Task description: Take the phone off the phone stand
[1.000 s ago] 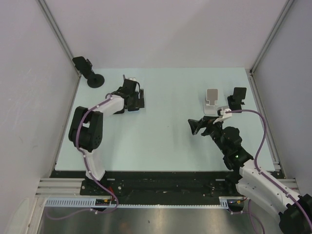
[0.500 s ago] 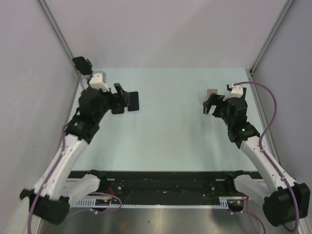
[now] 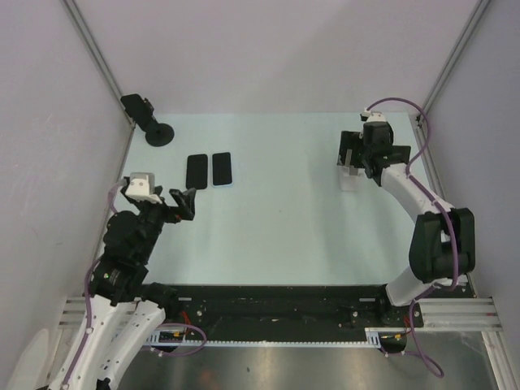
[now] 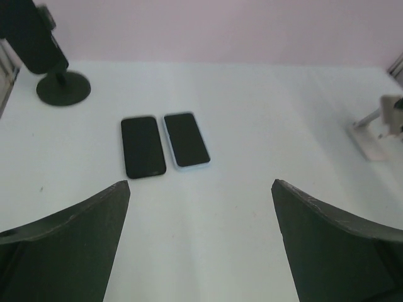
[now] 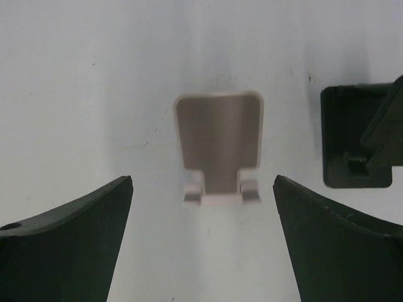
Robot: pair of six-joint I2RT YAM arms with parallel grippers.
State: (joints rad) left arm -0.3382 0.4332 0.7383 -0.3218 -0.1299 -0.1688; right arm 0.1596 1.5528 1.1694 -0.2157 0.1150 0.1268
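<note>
Two dark phones lie flat side by side on the table, a black one [image 3: 197, 171] [image 4: 143, 146] and one with a pale rim [image 3: 221, 169] [image 4: 186, 139]. The pale phone stand [image 3: 351, 171] [image 5: 219, 148] stands empty at the far right; it also shows in the left wrist view [image 4: 376, 129]. My left gripper [image 3: 184, 203] [image 4: 200, 184] is open and empty, pulled back near of the phones. My right gripper [image 3: 357, 157] [image 5: 203, 179] is open and empty, hovering over the pale stand.
A black stand [image 3: 151, 123] [image 4: 50, 60] sits at the far left corner. Another black stand [image 5: 357, 135] is just right of the pale one. Side walls close in the table on the left and right.
My left arm has drawn back from the phones toward the near left, leaving both flat on the table. My right arm has swung to the far right over the pale stand.
</note>
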